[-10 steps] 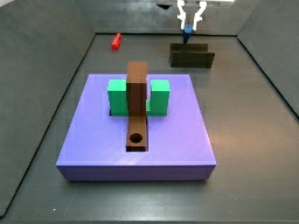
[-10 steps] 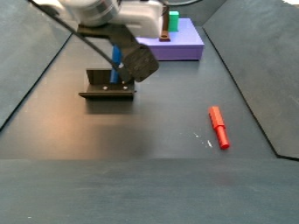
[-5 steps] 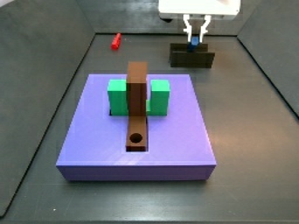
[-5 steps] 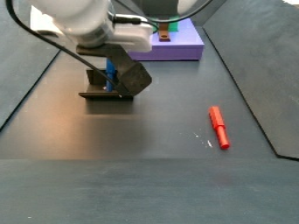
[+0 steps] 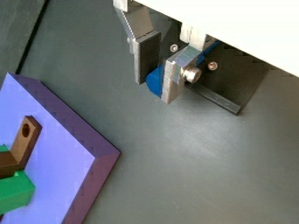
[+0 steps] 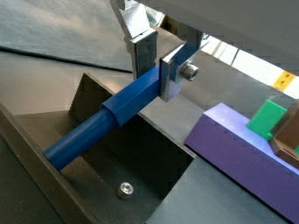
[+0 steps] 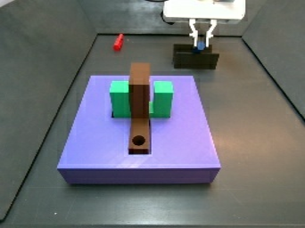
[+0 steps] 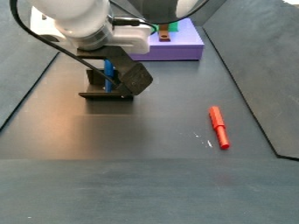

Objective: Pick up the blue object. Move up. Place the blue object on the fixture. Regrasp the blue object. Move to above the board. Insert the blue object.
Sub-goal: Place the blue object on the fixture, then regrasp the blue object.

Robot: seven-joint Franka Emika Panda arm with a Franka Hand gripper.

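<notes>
The blue object (image 6: 100, 131) lies tilted in the recessed top of the fixture (image 6: 128, 166), which stands at the far end of the floor in a side view (image 7: 197, 60). My gripper (image 6: 159, 83) is down at the fixture, its two silver fingers closed on the peg's upper, squared end. Blue shows between the pads in a wrist view (image 5: 153, 80). In a side view (image 8: 108, 74) the peg leans up out of the fixture (image 8: 107, 94) under the gripper (image 8: 111, 70). The purple board (image 7: 179, 147) lies apart from it, nearer the camera.
The board carries a green block (image 7: 161, 98) and a long brown bar (image 7: 141, 98) with a round hole (image 7: 139, 142). A red peg (image 8: 219, 127) lies loose on the dark floor, also seen in a side view (image 7: 119, 41). Dark walls ring the floor.
The gripper came down from above the fixture with the blue peg, and its fingers have stayed closed on the peg's end. The peg has been lowered into the fixture.
</notes>
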